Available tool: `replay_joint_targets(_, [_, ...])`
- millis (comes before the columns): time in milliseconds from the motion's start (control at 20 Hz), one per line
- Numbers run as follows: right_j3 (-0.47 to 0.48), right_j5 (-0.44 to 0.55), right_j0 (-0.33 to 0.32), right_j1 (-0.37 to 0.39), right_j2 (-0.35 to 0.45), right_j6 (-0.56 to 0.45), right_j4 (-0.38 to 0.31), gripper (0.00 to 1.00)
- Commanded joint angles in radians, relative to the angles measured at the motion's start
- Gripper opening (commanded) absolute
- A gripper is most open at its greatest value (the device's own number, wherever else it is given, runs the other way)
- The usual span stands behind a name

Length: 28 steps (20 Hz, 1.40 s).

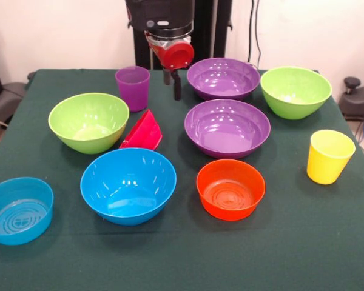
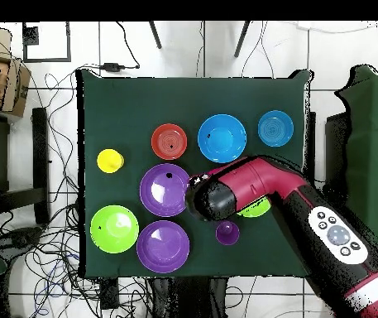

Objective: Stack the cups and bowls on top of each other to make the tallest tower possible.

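Jaws are open: in the front view the gripper (image 1: 176,85) is hanging with two separate fingers beneath a red wrist, holding nothing. It is hovering over the far middle of the green-clothed table (image 1: 279,254), between the purple cup (image 1: 133,87) and the far purple bowl (image 1: 223,78).

Nothing is being stacked yet; no tower is standing, and every piece is sitting apart on the cloth, so the whole build seems left to do.

Going from largest to smallest: the large blue bowl (image 1: 128,185) is sitting near the front, left of centre. The nearer wide purple bowl (image 1: 227,128) is lying at the middle, with the far purple bowl just behind it. One lime green bowl (image 1: 88,121) is resting at the left, the other lime green bowl (image 1: 295,91) at the far right. The orange bowl (image 1: 230,188) is sitting in front of the nearer purple one. The small translucent blue bowl (image 1: 17,210) is at the front left corner. The red-pink bowl (image 1: 144,131) is lying tipped on its side, between the left green bowl and the large blue bowl. The yellow cup (image 1: 329,156) is standing upright at the right; the purple cup is upright too.
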State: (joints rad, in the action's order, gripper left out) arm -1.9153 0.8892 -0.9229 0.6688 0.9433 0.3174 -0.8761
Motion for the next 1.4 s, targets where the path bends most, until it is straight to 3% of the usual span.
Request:
replay_joint_targets(50, [0.035,0.049,0.019,-0.105,0.038,-0.389,-0.075,1.0])
replay_joint_targets(400, [0.054,0.091,0.004,-0.157,0.035,-0.637,-0.155,1.0])
replay_joint_targets(700, [0.052,0.076,-0.011,-0.174,0.012,-0.774,-0.186,1.0])
replay_joint_targets(1100, [0.031,0.118,-0.025,-0.107,0.002,-0.883,-0.117,1.0])
replay_joint_targets(1400, [0.085,0.201,-0.027,-0.069,0.021,-0.966,-0.046,1.0])
